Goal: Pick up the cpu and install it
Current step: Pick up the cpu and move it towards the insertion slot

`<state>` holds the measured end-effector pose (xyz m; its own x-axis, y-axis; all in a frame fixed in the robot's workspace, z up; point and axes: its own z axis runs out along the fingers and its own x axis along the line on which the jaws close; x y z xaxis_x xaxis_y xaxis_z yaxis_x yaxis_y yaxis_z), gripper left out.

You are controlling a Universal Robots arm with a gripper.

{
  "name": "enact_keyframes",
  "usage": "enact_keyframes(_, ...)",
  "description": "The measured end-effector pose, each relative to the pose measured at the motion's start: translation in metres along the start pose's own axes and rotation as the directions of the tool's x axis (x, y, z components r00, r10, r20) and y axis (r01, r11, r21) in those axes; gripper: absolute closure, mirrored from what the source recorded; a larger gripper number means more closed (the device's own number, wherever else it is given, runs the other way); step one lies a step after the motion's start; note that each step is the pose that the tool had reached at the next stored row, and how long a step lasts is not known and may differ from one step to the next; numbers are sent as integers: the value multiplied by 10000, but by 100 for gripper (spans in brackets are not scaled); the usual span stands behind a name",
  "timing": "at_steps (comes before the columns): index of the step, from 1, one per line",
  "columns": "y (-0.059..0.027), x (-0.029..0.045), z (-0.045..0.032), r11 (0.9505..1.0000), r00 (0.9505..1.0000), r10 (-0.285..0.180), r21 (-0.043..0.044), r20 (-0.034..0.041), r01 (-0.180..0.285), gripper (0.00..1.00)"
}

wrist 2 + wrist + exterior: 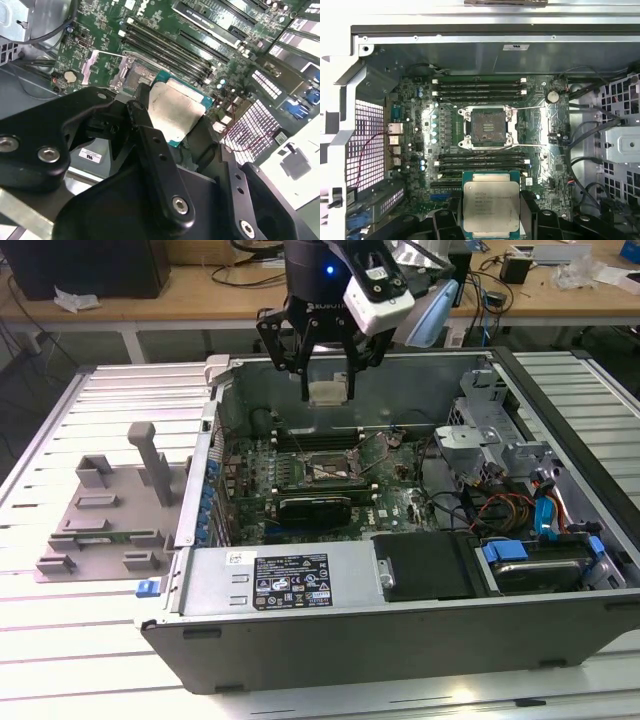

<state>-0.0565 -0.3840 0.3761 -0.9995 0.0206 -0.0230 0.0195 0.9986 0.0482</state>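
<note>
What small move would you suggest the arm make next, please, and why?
Probably shift the gripper across until the cpu sits over the open socket: it is held above the motherboard, and the first wrist view shows it offset from the socket.

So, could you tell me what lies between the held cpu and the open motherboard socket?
In the first wrist view, rows of black memory slots lie between the cpu and the socket.

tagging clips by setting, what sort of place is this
Probably a robotics lab or test workshop: an open computer case on a slatted metal table, a cable-strewn workbench behind, and the claw holding the cpu over it.
</note>
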Motion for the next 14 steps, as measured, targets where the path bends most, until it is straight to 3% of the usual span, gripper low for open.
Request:
enact_keyframes(8,76,-28,130,9999,9999,-166,-5,-9,166,45)
enact_keyframes(11,124,-29,173,9996,9996,-267,-10,-13,267,45)
enact_keyframes(14,204,-28,264,9986,9986,-530,-17,-26,530,45)
